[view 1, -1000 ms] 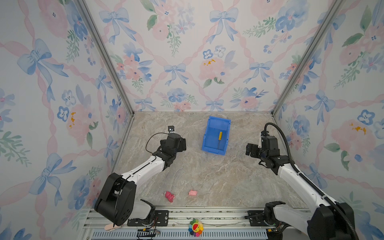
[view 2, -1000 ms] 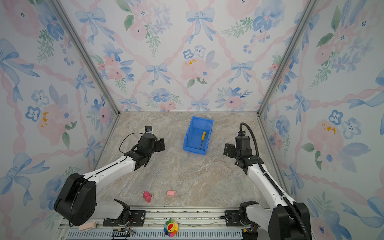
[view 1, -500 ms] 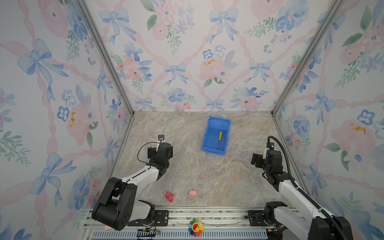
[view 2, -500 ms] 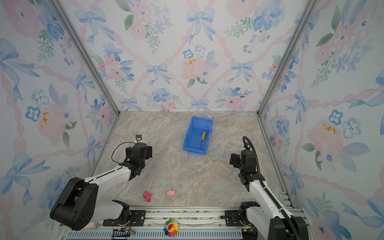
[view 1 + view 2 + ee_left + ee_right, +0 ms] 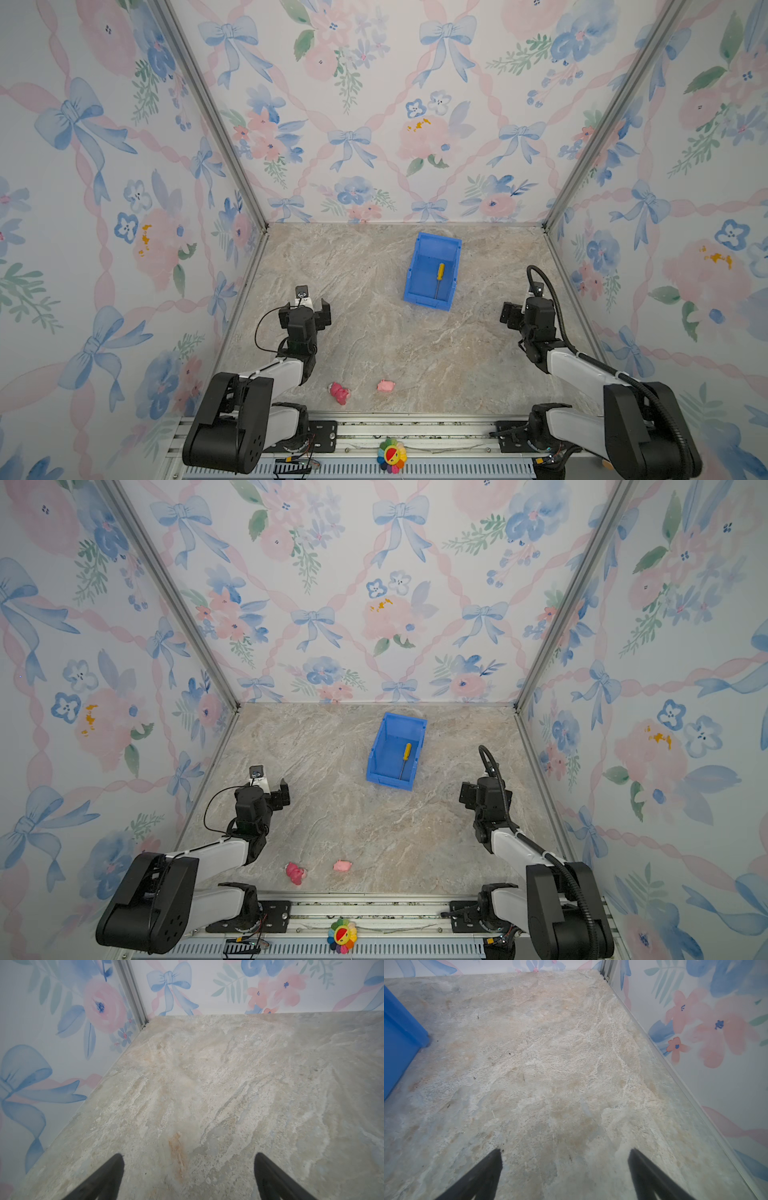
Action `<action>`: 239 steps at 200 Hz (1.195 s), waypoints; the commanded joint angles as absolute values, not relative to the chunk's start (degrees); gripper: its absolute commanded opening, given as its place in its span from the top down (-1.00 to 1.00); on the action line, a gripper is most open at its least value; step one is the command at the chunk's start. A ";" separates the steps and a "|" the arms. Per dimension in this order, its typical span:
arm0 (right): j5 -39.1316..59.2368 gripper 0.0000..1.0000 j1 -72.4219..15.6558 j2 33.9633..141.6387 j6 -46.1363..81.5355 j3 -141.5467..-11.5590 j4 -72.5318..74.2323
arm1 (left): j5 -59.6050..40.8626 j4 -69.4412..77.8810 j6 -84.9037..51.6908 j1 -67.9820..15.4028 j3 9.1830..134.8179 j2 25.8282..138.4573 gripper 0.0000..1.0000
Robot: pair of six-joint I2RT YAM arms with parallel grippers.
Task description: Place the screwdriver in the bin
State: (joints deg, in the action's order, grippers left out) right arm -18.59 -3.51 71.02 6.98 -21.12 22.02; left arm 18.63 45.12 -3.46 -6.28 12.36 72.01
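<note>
Calling this step finished — the screwdriver (image 5: 439, 279) lies flat inside the bin (image 5: 426, 302), far-centre on the table (image 5: 374, 340), handle toward the far end. The left tool (image 5: 188, 1156) and right tool (image 5: 564, 1152) gape wide, empty, well apart from it. Next move, I'd judge — just home the arms.

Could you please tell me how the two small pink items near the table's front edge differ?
The darker item is deep reddish pink, while the paler item is light pink. The darker item looks larger and lumpier than the paler item. The darker item lies left of the paler item in both top views. Both rest on the table near its front edge, not touching.
</note>
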 commanded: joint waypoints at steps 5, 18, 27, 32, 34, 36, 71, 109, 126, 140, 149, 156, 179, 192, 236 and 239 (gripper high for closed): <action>-18.97 -0.94 -1.93 75.68 6.68 -24.41 31.39 | 13.16 55.06 -2.94 -4.11 12.07 74.64 -0.96; -17.60 -0.94 -1.31 78.57 6.78 -25.90 33.29 | 12.86 57.86 -4.09 -3.31 12.14 76.37 -0.96; -15.99 -0.94 -0.76 80.40 6.80 -26.89 34.71 | 12.32 59.41 -4.38 -3.08 12.59 77.72 -0.96; -15.04 -0.93 -0.48 81.47 6.30 -27.21 35.54 | 12.09 59.46 -3.88 -3.07 13.14 78.42 -0.96; -14.79 -0.94 -0.49 81.91 6.19 -27.30 35.91 | 12.01 59.49 -3.76 -3.03 13.26 78.69 -0.96; -14.64 -0.94 -0.45 82.33 6.12 -27.30 36.36 | 11.81 59.50 -3.53 -3.07 13.31 79.02 -0.96; -7.68 -0.93 -0.44 84.97 3.69 -27.56 39.30 | 9.35 65.82 -2.69 -2.46 13.65 86.23 -0.96; -2.74 -0.93 -1.18 86.66 0.58 -25.04 44.47 | 6.64 68.24 -1.70 -2.06 14.17 89.56 -0.96; -2.76 -0.93 -2.07 88.50 -0.42 -23.15 49.85 | 6.67 68.35 -1.65 -2.11 14.15 89.71 -0.96; -3.09 -0.94 -2.26 89.41 -0.22 -22.47 53.50 | 6.79 68.35 -1.54 -2.17 14.21 89.74 -0.96; -3.20 -0.94 -2.37 88.95 -0.47 -22.87 51.13 | 7.45 68.31 -1.30 -2.60 14.16 89.55 -0.96; -3.25 -0.94 -2.36 87.93 -0.65 -23.50 48.13 | 8.57 68.32 -0.92 -3.29 13.84 89.19 -0.96; -3.16 -0.94 -2.28 88.98 -0.39 -22.79 51.62 | 9.51 68.74 -0.57 -3.81 13.82 89.46 -0.96; -3.07 -0.93 -2.27 88.60 -0.51 -23.03 50.53 | 9.10 68.74 -0.54 -3.69 13.81 89.45 -0.96; -3.25 -0.94 -2.36 88.77 -0.44 -22.91 50.93 | 6.07 68.32 -1.01 -2.39 14.26 89.82 -0.96; -3.25 -0.94 -2.36 88.77 -0.44 -22.97 50.89 | 6.07 68.36 -1.03 -2.38 14.24 89.79 -0.96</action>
